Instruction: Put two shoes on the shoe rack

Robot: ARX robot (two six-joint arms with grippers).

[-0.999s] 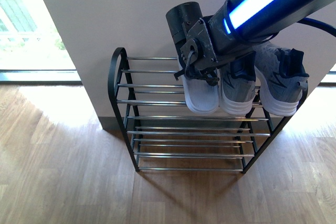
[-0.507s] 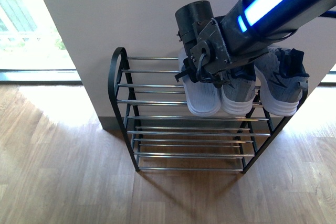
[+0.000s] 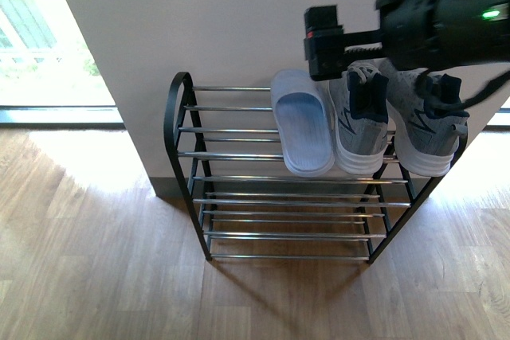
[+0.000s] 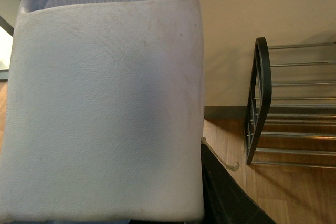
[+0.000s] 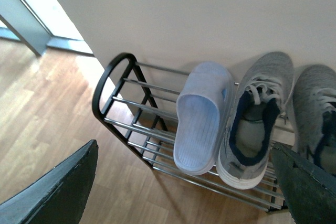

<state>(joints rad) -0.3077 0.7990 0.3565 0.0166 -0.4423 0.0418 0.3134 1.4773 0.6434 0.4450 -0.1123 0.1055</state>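
Observation:
The shoe rack [image 3: 179, 133] stands against the wall. On its top tier lie a pale-blue slide sandal [image 3: 301, 129] and, to its right, two grey sneakers [image 3: 358, 121] [image 3: 426, 129]. My right arm [image 3: 434, 17] hangs above the sneakers. In the right wrist view the right gripper [image 5: 184, 187] is open, high over the sandal [image 5: 199, 116] and sneaker [image 5: 254, 124], touching neither. My left gripper [image 4: 197, 182] is shut on a second pale-blue slide sandal [image 4: 105, 103], which fills the left wrist view. One black finger [image 4: 226, 198] shows beside it, and the rack [image 4: 261, 103] is off to one side.
A beige wall [image 3: 223, 21] rises behind the rack. Wooden flooring [image 3: 96, 260] spreads in front and to both sides. A bright window [image 3: 40, 45] reaches the floor at the left. The lower tiers [image 3: 287, 232] are thin chrome bars.
My right arm has drawn back up and to the right, off the sandal on the top tier. That sandal now lies uncovered on the bars. The sneakers have not moved.

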